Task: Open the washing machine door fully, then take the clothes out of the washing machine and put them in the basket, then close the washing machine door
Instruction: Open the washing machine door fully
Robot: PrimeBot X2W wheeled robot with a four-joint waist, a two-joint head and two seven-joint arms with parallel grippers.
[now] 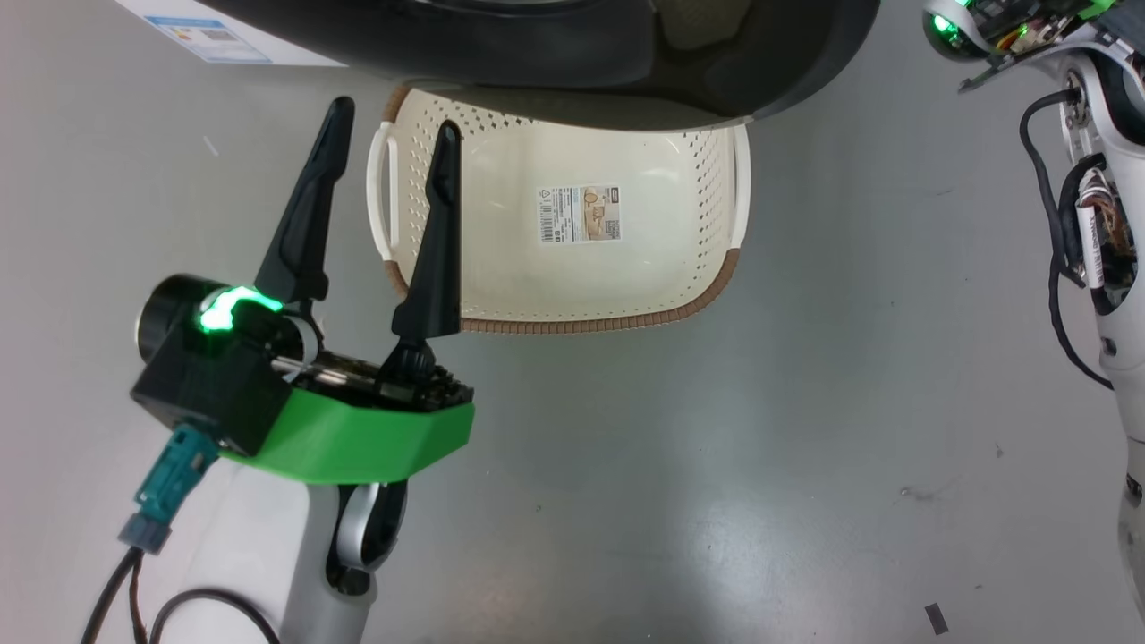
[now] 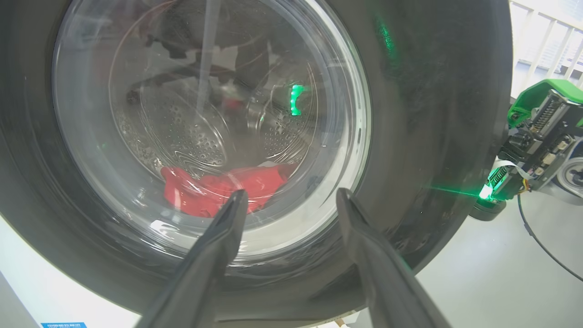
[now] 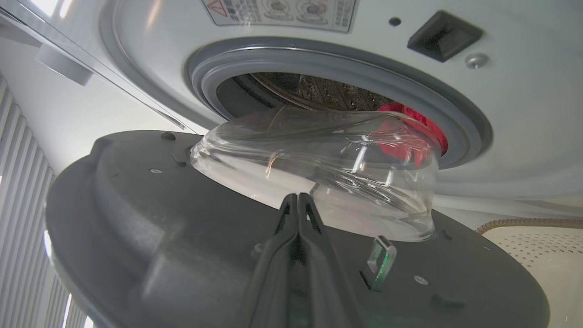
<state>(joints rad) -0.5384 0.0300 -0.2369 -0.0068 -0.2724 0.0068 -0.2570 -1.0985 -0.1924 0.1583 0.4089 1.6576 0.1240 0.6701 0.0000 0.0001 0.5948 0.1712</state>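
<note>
door only part open, red clothes in the drum, basket empty, left claw spread wide and empty, right claw pinched closed by door; unloading and closing left.

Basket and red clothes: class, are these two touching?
Apart. The right wrist view shows the red clothes inside the drum, the basket outside below, with the washing machine front between them.

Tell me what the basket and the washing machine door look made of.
The basket: likely moulded plastic, matte cream, punched with holes; brown woven-look rim. The washing machine door: glossy black rim, probably plastic, mirroring green light; clear bulging centre, glass or similar, clothes showing through.
</note>
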